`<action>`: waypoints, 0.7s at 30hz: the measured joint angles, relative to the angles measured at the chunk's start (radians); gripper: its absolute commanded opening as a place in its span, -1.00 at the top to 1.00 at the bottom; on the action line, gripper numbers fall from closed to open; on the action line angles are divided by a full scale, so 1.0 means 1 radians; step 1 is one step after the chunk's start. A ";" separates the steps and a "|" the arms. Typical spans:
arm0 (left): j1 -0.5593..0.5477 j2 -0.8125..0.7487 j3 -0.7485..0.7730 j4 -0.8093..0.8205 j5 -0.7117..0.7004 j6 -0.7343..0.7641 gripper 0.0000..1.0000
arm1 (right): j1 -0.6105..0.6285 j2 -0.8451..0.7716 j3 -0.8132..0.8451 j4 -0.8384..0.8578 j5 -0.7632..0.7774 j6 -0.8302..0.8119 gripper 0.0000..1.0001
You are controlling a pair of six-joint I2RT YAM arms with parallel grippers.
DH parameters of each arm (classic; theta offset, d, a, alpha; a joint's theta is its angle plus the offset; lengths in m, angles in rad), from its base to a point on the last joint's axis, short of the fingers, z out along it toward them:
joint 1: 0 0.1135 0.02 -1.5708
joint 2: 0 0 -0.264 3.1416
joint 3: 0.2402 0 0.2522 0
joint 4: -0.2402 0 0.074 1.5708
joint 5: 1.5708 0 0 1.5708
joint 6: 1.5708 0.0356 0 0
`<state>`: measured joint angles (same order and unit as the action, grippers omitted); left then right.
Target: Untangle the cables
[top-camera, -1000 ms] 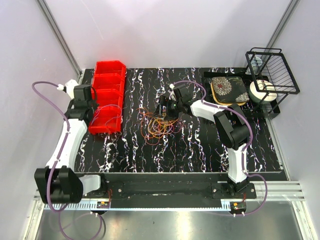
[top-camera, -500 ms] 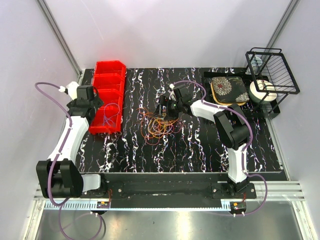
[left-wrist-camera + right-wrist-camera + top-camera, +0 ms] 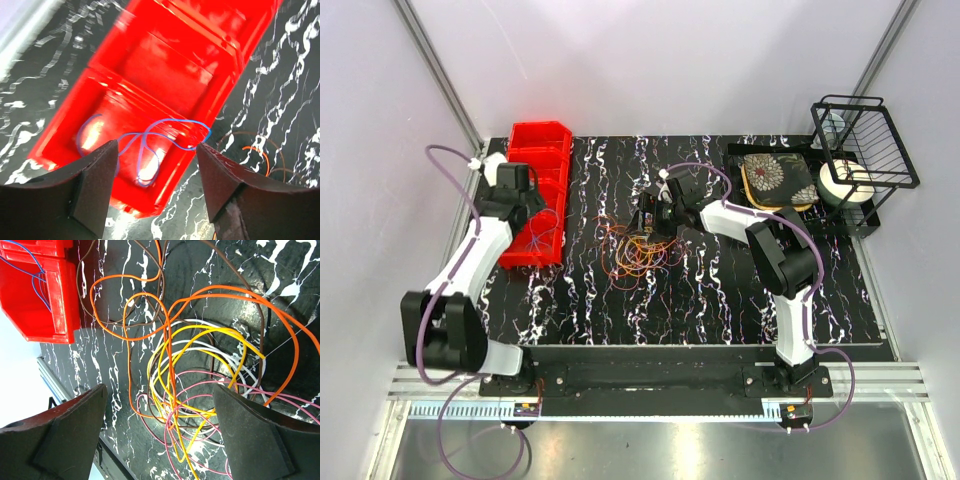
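Two wide-open, empty grippers: left gripper [image 3: 156, 150] above the red bin [image 3: 165, 70], right gripper [image 3: 159, 390] rightward of it, over the cables [image 3: 200, 340] tangled on the table [image 3: 720, 300]. In the bin's near end compartment, one loose blue cable [image 3: 165, 122]. Far right of the bin, floral pad [image 3: 777, 180], wire rack [image 3: 865, 140].

1. Glossy red parts bin [image 3: 170, 75] just beyond the left pincer [image 3: 156, 146]; dark grey fingers.
2. Blue cable [image 3: 170, 121] in the bin's nearest compartment, just ahead of that pincer's fingertips.
3. Black tabletop [image 3: 280, 65] with white marble veining, off that pincer's right finger.
4. Below the right pincer [image 3: 159, 390]: orange cable [image 3: 225, 288], yellow cable [image 3: 215, 326], white cable [image 3: 227, 356], pink cable [image 3: 280, 392], brown cable [image 3: 235, 275].
5. Behind the right pincer: dark floral pad [image 3: 778, 178] with pale blooms and a yellow edge; black wire rack [image 3: 868, 120].
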<state>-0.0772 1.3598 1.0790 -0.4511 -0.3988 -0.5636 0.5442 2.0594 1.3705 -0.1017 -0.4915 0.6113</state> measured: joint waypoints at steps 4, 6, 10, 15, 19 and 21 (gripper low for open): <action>-0.013 0.099 0.036 0.005 0.024 0.027 -0.33 | 0.000 0.001 0.000 0.001 0.000 0.000 -0.85; -0.014 0.144 0.061 0.006 0.033 0.045 -0.33 | 0.000 0.001 0.000 0.001 0.000 0.000 -0.85; -0.016 0.227 0.127 0.006 0.036 0.088 -0.33 | 0.000 0.001 0.000 0.001 0.000 0.000 -0.85; -0.016 0.301 0.193 0.005 0.035 0.125 -0.30 | 0.000 0.002 0.000 0.001 -0.001 0.000 -0.85; -0.016 0.330 0.206 0.005 0.049 0.137 -0.17 | 0.000 0.006 0.000 0.001 -0.002 0.001 -0.85; -0.016 0.338 0.206 0.005 0.055 0.146 -0.16 | 0.000 0.011 0.000 0.003 -0.005 0.002 -0.85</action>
<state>-0.0937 1.6974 1.2850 -0.4458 -0.3439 -0.4179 0.5442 2.0701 1.3705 -0.0990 -0.4961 0.6128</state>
